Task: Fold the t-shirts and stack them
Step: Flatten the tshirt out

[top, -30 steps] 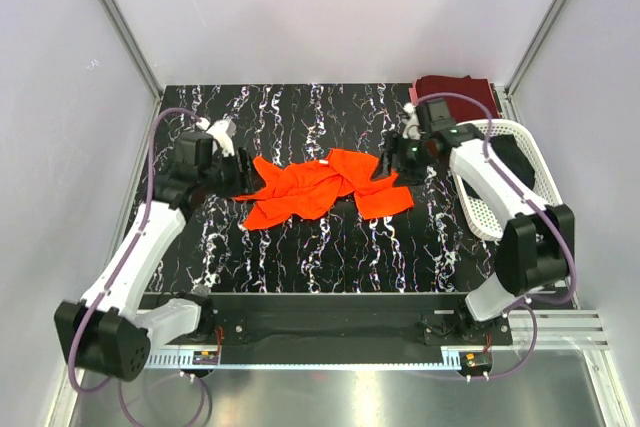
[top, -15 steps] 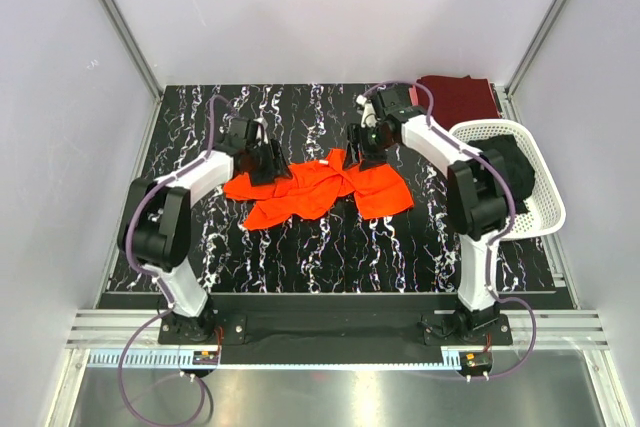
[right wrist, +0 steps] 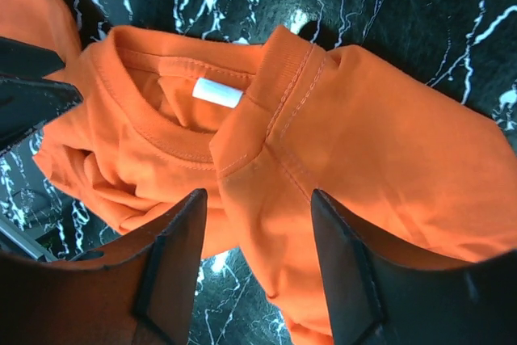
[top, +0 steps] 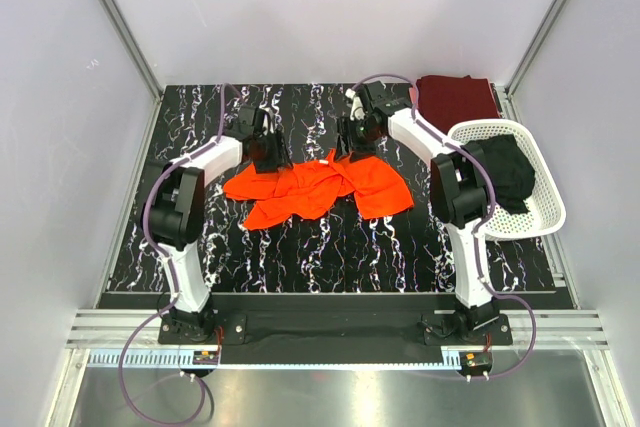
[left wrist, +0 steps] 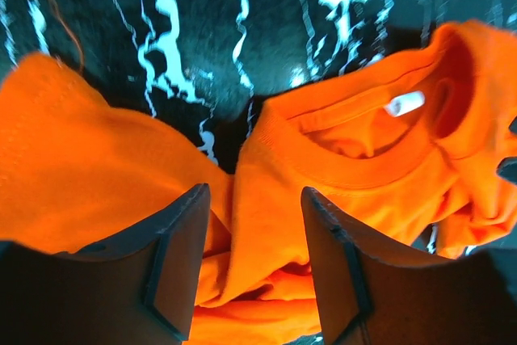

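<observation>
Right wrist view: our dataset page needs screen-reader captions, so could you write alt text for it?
An orange t-shirt lies crumpled on a black marbled table, collar and white neck label facing the camera. The right gripper, jaws open, straddles the shoulder seam beside the collar.

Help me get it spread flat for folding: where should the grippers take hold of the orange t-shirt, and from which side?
I'd grip the orange t-shirt at its shoulders, either side of the collar, coming down from above at its far edge. The collar lies exposed there; the body is bunched. The left gripper and right gripper straddle those spots, open.
</observation>
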Robot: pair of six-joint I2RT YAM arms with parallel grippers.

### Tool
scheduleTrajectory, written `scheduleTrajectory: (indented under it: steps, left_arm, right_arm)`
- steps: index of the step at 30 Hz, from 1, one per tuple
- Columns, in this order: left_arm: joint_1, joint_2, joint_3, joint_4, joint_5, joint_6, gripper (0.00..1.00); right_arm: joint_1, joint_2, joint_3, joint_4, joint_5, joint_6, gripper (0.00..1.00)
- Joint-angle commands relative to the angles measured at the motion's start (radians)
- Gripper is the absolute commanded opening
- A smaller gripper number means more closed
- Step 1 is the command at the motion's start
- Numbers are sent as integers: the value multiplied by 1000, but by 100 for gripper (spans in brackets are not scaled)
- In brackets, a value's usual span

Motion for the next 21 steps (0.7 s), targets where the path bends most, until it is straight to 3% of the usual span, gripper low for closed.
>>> scheduleTrajectory:
  steps: [1, 4, 8, 11, 13, 14, 15, 16, 17, 20, 21]
  left_arm:
    - [5, 24, 41, -11, 45, 16, 53]
    - [5, 15, 6, 41, 101, 5, 53]
    - [5, 23, -5, 84, 157, -13, 50]
    - [5, 39, 12, 81, 178, -23, 41]
    - [5, 50, 19, 78, 180, -24, 28]
    - [5, 53, 32, 77, 177, -21, 23]
    - [5, 56, 39, 70, 174, -20, 7]
    - [6, 56, 50, 51, 169, -18, 0]
    - [8, 53, 62, 43, 157, -16, 0]
    - [11, -20, 72, 0, 74, 0, 0]
    - [22, -46, 82, -17, 48, 7, 0]
  right_arm:
    - [26, 19, 41, -6, 11, 7, 62]
    - [41, 24, 34, -9, 33, -5, 69]
    - [43, 50, 38, -26, 65, 13, 69]
    - [43, 65, 57, -35, 76, 22, 62]
    - [44, 67, 61, -26, 86, 36, 58]
    - [43, 65, 63, -23, 88, 39, 48]
    - [44, 68, 76, -25, 89, 45, 39]
    - [43, 68, 87, -37, 92, 47, 30]
    - [44, 73, 109, -43, 91, 50, 17]
    - [44, 70, 149, -83, 89, 59, 0]
    - [44, 62, 170, -92, 80, 68, 0]
